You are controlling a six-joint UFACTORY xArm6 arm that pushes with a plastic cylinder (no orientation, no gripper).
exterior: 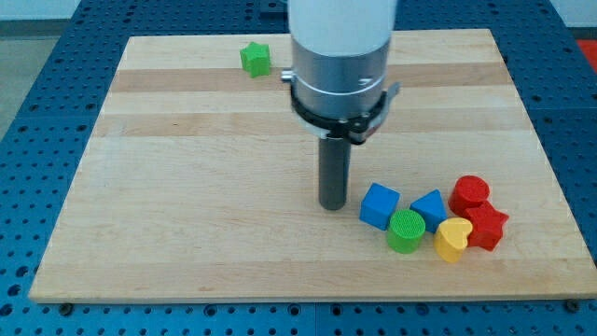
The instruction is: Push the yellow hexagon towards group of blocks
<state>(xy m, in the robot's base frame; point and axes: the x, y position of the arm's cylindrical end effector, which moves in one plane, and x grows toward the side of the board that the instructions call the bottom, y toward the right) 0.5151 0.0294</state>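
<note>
My tip point(333, 205), a bare rod with nothing to grip, rests just left of the blue cube point(379, 205) in the cluster near the desk's bottom right corner, yet no yellow hexagon shows, only a yellow heart point(452, 239), so I judge locating it comes next, with the green block point(255, 59) alone at the top edge.

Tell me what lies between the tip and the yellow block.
The camera view shows two blocks between my tip and the yellow block: the blue cube close beside the tip, then the green cylinder next to the yellow block.
</note>
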